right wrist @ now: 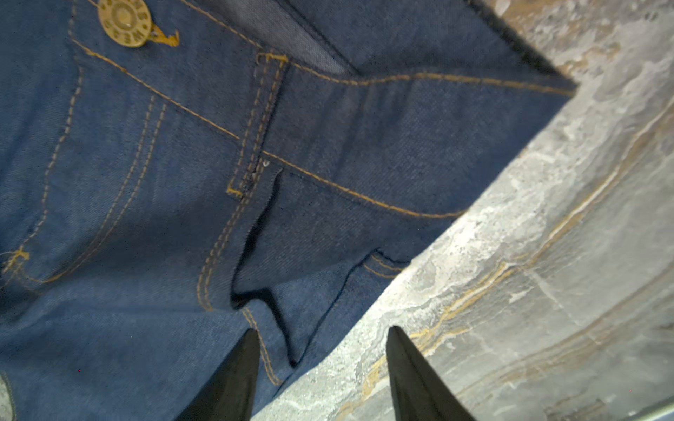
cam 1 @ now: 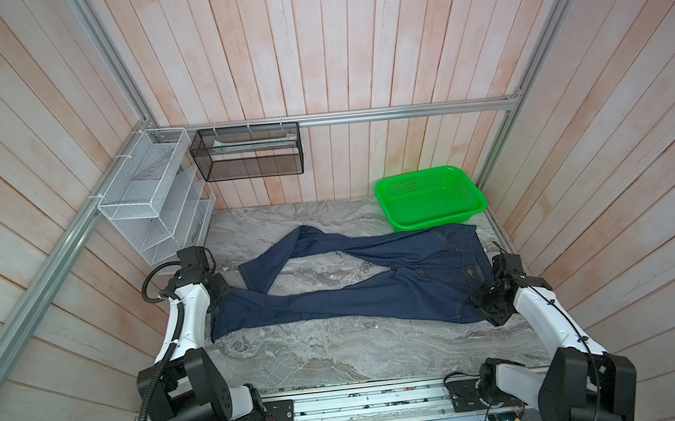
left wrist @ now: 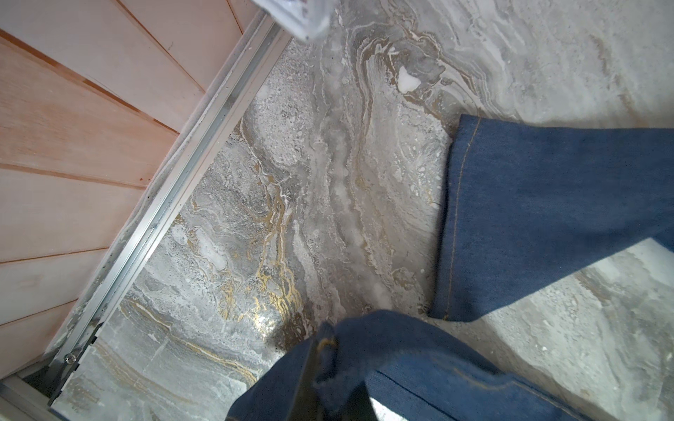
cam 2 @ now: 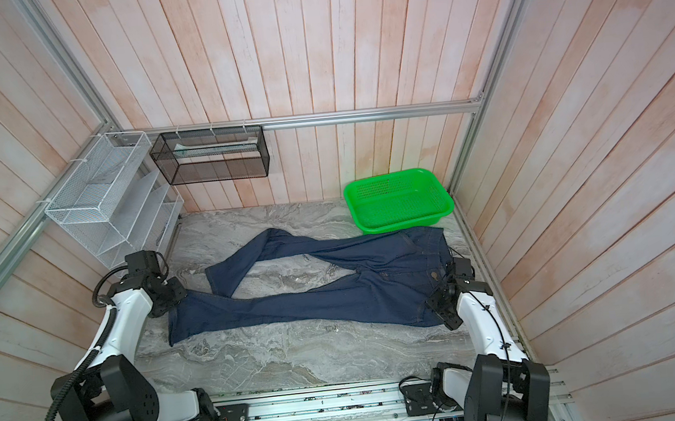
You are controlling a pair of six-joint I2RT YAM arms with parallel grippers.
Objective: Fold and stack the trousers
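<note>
The left arm (cam 1: 184,316) rises from its base at the near edge, its white forearm angled inward and its wrist bent down. The left gripper (cam 1: 216,299) is closed. Its fingers show at the bottom edge of the wrist view, and it seems pinched on a hem of the trousers (left wrist: 383,346), bunched close under the camera. The right arm (cam 1: 545,318) leans forward and inward with its wrist tipped down. The right gripper (right wrist: 322,328) has its black fingers (right wrist: 240,371) parted, with nothing clamped between them.
</note>
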